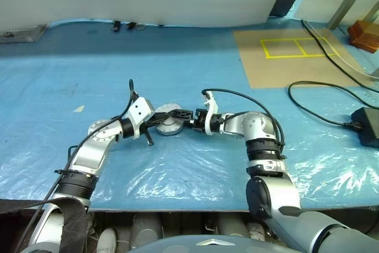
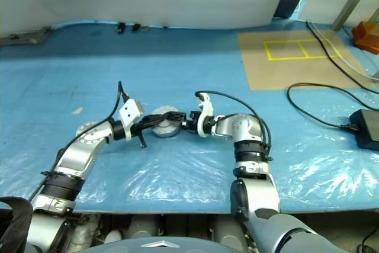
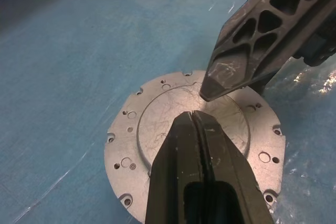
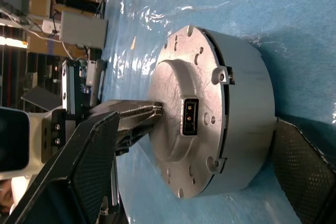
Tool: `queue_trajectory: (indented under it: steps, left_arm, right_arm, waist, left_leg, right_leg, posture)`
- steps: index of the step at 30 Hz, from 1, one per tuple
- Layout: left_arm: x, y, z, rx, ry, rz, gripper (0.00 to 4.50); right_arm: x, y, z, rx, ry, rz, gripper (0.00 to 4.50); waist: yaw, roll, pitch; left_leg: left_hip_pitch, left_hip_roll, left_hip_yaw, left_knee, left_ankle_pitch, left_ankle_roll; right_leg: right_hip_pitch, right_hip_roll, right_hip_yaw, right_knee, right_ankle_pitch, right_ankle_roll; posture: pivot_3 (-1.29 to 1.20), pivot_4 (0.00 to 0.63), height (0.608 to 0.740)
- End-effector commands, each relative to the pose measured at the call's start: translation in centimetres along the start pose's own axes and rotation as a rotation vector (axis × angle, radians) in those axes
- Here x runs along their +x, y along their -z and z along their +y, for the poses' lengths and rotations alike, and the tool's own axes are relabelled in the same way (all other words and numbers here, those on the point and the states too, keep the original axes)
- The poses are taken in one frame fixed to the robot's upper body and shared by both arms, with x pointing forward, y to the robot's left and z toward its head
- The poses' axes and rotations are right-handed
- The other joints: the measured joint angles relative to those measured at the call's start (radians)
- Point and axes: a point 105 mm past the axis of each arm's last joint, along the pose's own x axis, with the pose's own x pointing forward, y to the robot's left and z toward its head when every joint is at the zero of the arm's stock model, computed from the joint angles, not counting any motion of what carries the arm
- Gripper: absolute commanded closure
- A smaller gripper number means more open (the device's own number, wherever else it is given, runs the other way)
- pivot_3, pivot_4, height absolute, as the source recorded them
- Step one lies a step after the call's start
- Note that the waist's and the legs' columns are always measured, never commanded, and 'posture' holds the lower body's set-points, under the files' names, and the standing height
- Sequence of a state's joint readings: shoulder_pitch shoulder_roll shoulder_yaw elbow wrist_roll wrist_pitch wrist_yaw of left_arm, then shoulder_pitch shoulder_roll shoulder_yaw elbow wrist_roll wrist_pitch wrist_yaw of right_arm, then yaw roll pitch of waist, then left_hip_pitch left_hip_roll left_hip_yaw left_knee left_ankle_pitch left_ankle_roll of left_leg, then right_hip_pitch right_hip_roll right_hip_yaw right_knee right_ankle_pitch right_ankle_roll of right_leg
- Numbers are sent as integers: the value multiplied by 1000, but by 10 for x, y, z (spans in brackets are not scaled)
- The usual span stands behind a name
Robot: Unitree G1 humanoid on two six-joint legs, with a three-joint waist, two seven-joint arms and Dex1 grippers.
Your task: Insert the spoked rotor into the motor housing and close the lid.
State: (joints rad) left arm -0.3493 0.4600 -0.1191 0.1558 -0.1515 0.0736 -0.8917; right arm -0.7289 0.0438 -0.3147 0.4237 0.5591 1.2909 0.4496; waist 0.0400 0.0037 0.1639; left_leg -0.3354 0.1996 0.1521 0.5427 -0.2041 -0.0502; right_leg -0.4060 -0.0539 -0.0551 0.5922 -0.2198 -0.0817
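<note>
The motor housing (image 4: pixel 247 103) lies on the blue sheet between my two grippers, a round silver-grey casing. The lid (image 3: pixel 157 124) is down flat on it, plain outer face up. My left gripper (image 3: pixel 193 113) is shut, its tips resting on the middle of the lid. My right gripper (image 1: pixel 176 117) comes in from the right and stands open, its fingers (image 4: pixel 94 156) straddling the housing, one over the lid face and one beside the casing's far wall. The spoked rotor is hidden.
A brown board (image 1: pixel 290 57) with yellow tape lies at the back right. Black cables (image 1: pixel 320 105) and a black power brick (image 1: pixel 367 125) sit at the right. The table's front edge (image 1: pixel 177 208) runs close below my arms.
</note>
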Motion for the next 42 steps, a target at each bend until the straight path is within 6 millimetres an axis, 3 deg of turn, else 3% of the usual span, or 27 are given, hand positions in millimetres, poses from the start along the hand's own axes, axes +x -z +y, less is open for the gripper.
queue_trajectory:
  steps: [1, 8, 12, 14, 21, 25, 32, 38, 41, 42]
  left_arm:
    - [-3, 22, -7, -36, 19, 81, 4500]
    - [-3, 23, -7, -39, 17, 82, 4500]
    - [-3, 23, -7, -39, 16, 81, 4500]
    - [-3, 23, -7, -38, 17, 82, 4500]
    - [-2, 21, -4, -38, -2, 70, 4500]
    - [-3, -1, 19, -171, -154, -90, 4500]
    - [-37, -16, 52, -483, -382, -327, 4500]
    - [-58, -9, 55, -692, -478, -424, 4500]
    - [-53, -10, 47, -765, -451, -449, 4500]
    - [-48, -11, 42, -782, -437, -452, 4310]
  right_arm:
    - [4, -4, 14, 45, -74, -8, 397]
    - [0, -4, 19, 73, -123, -15, 2543]
    - [0, -4, 22, 83, -142, -24, 2939]
    - [1, -3, 20, 88, -134, -24, 3364]
    - [2, -1, 10, 87, -76, -26, 3363]
    - [2, -4, 7, 75, -61, -39, 3363]
    - [-7, -29, 21, 174, -191, -173, 3363]
    - [-15, -55, 28, 267, -270, -312, 3363]
    - [-17, -66, 30, 287, -285, -373, 3363]
    - [-17, -70, 32, 292, -295, -396, 3363]
  waist:
    - [1, 0, 0]
    - [2, 1, 0]
    - [4, 1, 0]
    - [4, 1, 0]
    - [4, 1, 0]
    - [3, 1, 0]
    - [3, 1, 1]
    - [6, -1, 2]
    - [8, -1, 2]
    - [8, -1, 2]
  left_leg:
    - [0, 0, 0, 0, 0, 0]
    - [-3, 0, 1, 0, 0, 0]
    - [-2, 0, 1, 0, 0, 0]
    - [-2, 0, 1, 0, 0, 0]
    - [-2, 0, 1, 0, 0, 0]
    - [-2, 0, 2, 0, 0, 0]
    - [-14, 1, 1, 2, 1, -1]
    - [-19, 0, 2, 3, 3, 2]
    - [-19, 1, 2, 3, 2, 2]
    - [-19, 1, 2, 3, 2, 2]
  right_leg:
    - [0, 0, 0, 0, 0, 0]
    - [-2, 0, 0, 0, 0, 0]
    - [-2, 0, 0, 0, 0, 0]
    - [-2, 0, 0, 0, 0, 0]
    - [-2, 0, 0, 0, 0, 0]
    - [-2, 0, 0, 0, 0, 0]
    - [-15, 1, 0, 1, 1, -1]
    - [-19, 1, -2, 3, 3, 2]
    - [-19, 1, -3, 3, 2, 0]
    - [-19, 1, -3, 3, 2, 0]
  posture:
    - [0, 150, 740]
    - [0, 150, 740]
    - [0, 150, 740]
    - [0, 150, 740]
    - [0, 150, 740]
    - [0, 150, 740]
    - [0, 150, 740]
    - [0, 150, 740]
    - [0, 150, 740]
    - [0, 150, 740]
